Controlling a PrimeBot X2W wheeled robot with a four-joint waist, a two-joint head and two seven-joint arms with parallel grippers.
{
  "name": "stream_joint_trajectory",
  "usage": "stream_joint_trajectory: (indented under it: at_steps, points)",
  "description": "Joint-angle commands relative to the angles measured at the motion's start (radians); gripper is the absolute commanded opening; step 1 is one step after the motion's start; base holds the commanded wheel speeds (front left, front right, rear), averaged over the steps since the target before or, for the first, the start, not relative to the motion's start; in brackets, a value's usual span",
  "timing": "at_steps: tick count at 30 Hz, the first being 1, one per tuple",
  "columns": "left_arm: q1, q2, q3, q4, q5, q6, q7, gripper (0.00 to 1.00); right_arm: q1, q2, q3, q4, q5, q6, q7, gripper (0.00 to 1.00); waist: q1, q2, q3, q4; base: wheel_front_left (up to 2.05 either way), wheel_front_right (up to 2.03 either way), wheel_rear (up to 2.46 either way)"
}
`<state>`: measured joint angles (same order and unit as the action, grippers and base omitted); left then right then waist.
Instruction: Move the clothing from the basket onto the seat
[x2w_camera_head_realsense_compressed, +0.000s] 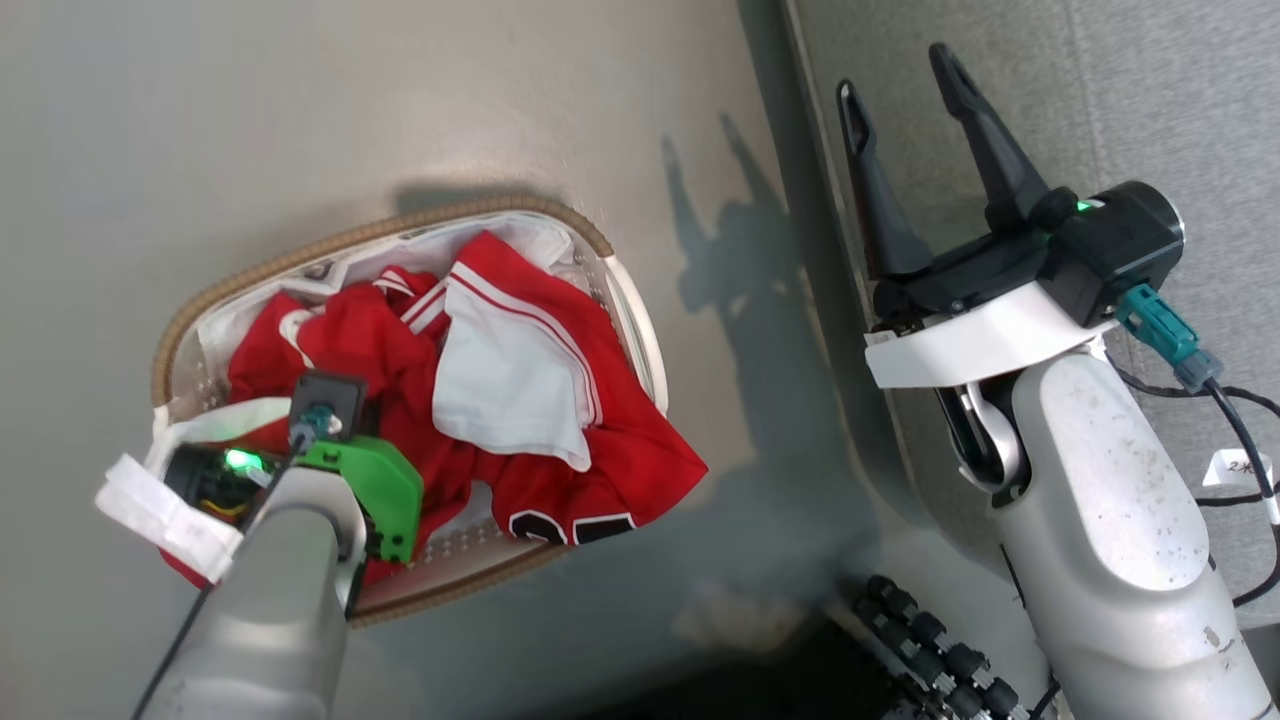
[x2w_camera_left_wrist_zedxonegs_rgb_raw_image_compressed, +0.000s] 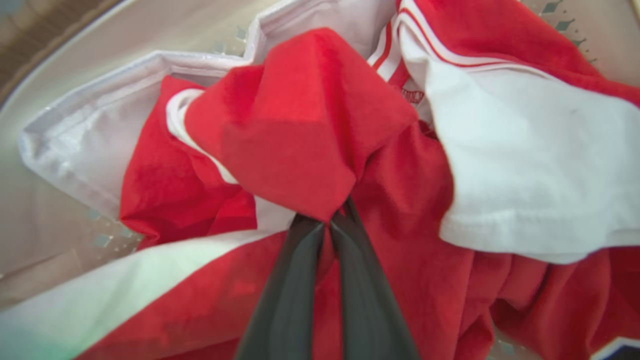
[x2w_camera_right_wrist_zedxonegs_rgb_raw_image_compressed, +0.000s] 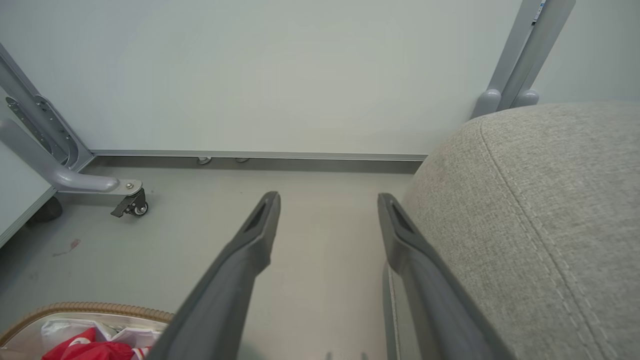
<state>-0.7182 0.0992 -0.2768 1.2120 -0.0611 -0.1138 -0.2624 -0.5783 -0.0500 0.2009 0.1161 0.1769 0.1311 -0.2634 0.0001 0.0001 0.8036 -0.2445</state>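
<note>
The clothing (x2w_camera_head_realsense_compressed: 400, 350) lies bunched in the basket (x2w_camera_head_realsense_compressed: 400, 228), a heap of bright red fabric with a white panel (x2w_camera_head_realsense_compressed: 510, 380) edged in red and white stripes on top. The heap stretches along the basket's long axis, which in the head view runs from lower left to upper right. At the lower right end, a red garment with dark numerals (x2w_camera_head_realsense_compressed: 570, 527) spills over the rim and hangs outside. A white liner cloth (x2w_camera_head_realsense_compressed: 225, 330) shows between the clothing and the perforated wall on the far and left sides.

The left gripper (x2w_camera_left_wrist_zedxonegs_rgb_raw_image_compressed: 330, 220) reaches down into the basket. In the left wrist view its two dark fingers are pressed together, pinching a raised fold of the red fabric, which stands up as a peak above the tips.

The basket stands on the pale floor (x2w_camera_head_realsense_compressed: 300, 120), near the seat (x2w_camera_head_realsense_compressed: 1150, 100) but not touching it. The seat's grey woven side fills the right of the head view.

The right gripper (x2w_camera_head_realsense_compressed: 897, 72) hangs beside the seat's edge with its fingers spread apart and nothing between them, pointing up the head view. In the right wrist view the seat's stitched seam runs along its rounded top, and a wheeled metal frame leg (x2w_camera_right_wrist_zedxonegs_rgb_raw_image_compressed: 131, 202) stands by the wall.
</note>
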Motion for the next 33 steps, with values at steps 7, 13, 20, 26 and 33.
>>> stream_joint_trajectory:
  at_steps: [7, 13, 20, 26, 33]
  points:
    - [0.158, -0.032, 0.017, -0.129, -0.056, -0.005, -0.003, 0.00, 0.088, -0.003, -0.022, 0.051, -0.017, -0.001, -0.002, 1.00, -0.0001, -0.0001, -0.242, 0.036, 0.00, 0.00, 0.00]
    - [0.267, -0.044, 0.016, -0.266, -0.102, -0.010, -0.002, 0.00, 0.160, -0.003, -0.046, 0.086, -0.037, -0.001, -0.002, 1.00, -0.0001, -0.0001, -0.389, 0.080, 0.00, 0.00, 0.00]
    - [0.395, -0.048, -0.019, -0.492, -0.186, -0.015, -0.002, 0.00, 0.261, -0.004, -0.056, 0.123, -0.061, -0.001, -0.002, 1.00, -0.0001, -0.0001, -0.558, 0.141, 0.00, 0.00, 0.00]
    - [0.460, -0.047, -0.038, -0.650, -0.242, 0.002, -0.002, 0.00, 0.327, -0.004, -0.062, 0.136, -0.052, -0.001, -0.002, 1.00, -0.0001, -0.0001, -0.654, 0.173, 0.00, 0.00, 0.00]
    - [0.481, -0.047, -0.043, -0.800, -0.281, 0.006, -0.002, 0.00, 0.394, -0.004, -0.065, 0.138, -0.039, -0.001, -0.002, 1.00, -0.0001, -0.0001, -0.726, 0.195, 0.00, 0.00, 0.00]
